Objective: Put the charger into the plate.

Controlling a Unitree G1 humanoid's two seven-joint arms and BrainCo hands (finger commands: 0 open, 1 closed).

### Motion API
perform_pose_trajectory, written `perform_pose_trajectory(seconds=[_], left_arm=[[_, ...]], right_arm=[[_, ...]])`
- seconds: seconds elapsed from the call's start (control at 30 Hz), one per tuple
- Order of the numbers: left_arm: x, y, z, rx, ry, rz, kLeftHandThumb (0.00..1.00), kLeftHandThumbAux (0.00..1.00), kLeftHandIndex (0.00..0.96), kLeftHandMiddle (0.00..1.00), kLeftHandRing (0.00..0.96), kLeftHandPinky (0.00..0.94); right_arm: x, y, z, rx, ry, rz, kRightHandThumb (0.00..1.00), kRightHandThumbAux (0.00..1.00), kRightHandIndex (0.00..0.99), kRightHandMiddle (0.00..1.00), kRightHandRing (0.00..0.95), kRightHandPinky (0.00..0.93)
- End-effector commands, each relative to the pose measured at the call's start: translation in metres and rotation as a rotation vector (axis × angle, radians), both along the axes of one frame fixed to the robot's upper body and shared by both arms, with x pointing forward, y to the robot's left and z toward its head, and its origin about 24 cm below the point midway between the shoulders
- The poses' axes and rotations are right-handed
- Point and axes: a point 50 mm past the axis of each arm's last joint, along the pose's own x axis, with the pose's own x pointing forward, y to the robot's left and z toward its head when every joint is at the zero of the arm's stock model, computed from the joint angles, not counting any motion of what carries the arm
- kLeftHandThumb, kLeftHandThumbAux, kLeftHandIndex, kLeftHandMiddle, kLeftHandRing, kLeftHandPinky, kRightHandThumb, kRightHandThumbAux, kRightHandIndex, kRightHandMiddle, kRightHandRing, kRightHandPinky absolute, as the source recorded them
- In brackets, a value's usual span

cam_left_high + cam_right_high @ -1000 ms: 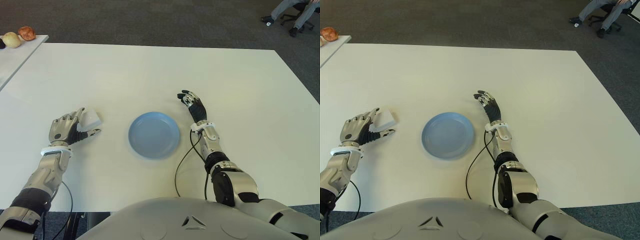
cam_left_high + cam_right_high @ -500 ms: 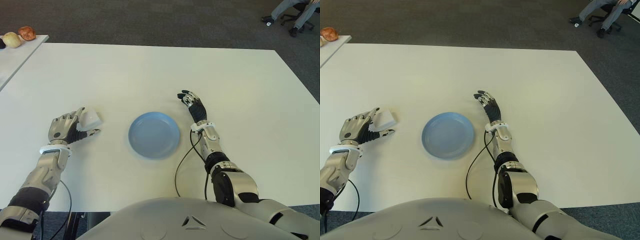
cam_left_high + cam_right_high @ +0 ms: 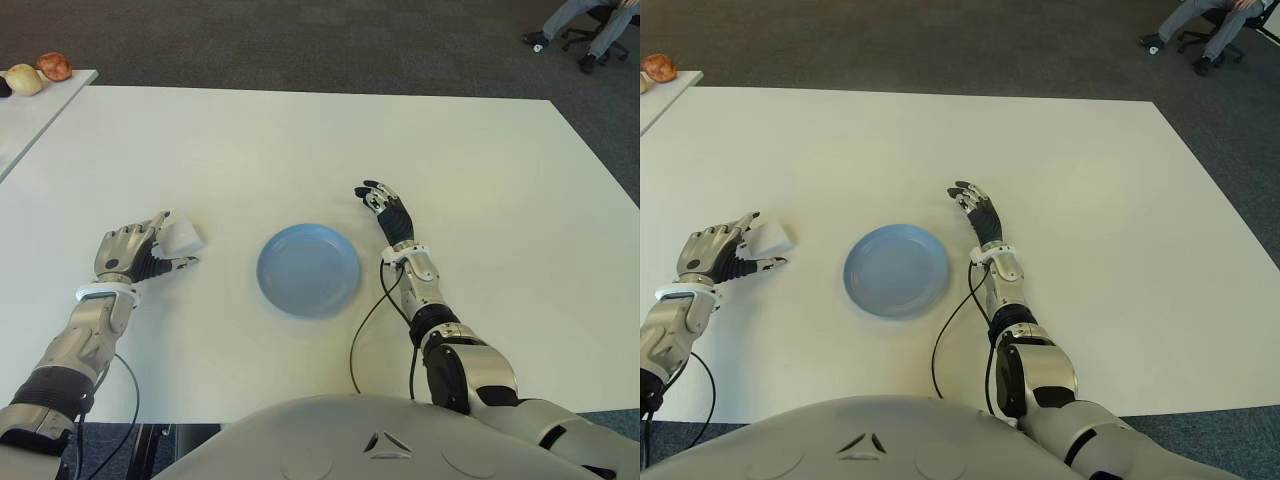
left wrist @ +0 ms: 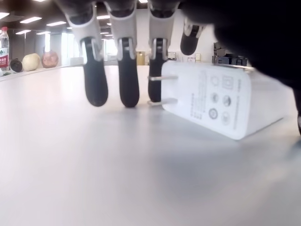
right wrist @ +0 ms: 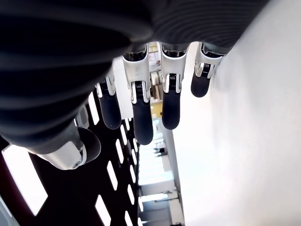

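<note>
The white block-shaped charger lies on the white table, left of the round blue plate. My left hand sits against the charger's near-left side, with the index finger running along it and the thumb pointing past its near edge. In the left wrist view the charger rests flat on the table, prongs towards the straight fingers, which do not clasp it. My right hand shows just right of the plate, fingers stretched out and holding nothing.
A black cable loops from my right forearm over the table's near edge. A side table at the far left carries fruit. A person's legs and a chair are at the far right on the carpet.
My left hand and wrist have shifted slightly left and away from me. The charger, plate and right hand stay where they were.
</note>
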Motion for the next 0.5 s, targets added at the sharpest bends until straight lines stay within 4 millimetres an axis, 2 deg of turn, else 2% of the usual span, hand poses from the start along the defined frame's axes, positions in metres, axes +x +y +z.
perform_pose_trajectory(seconds=[0.03,0.5], left_arm=[[-0.014,0.0038,-0.017,-0.02,0.126,0.022,0.303,0.372,0.095,0.333,0.416,0.441],[-0.0101,0.0051,-0.0141,-0.026,0.141,0.011,0.316,0.363,0.108,0.388,0.46,0.474]], right_arm=[[-0.0281,-0.0016,-0.0348,0.011,0.183,-0.013,0.0,0.564,0.23,0.321,0.222,0.066],[-0.0291,0.0001,-0.0345,0.015,0.178,-0.016,0.0,0.571,0.225,0.322,0.224,0.074]])
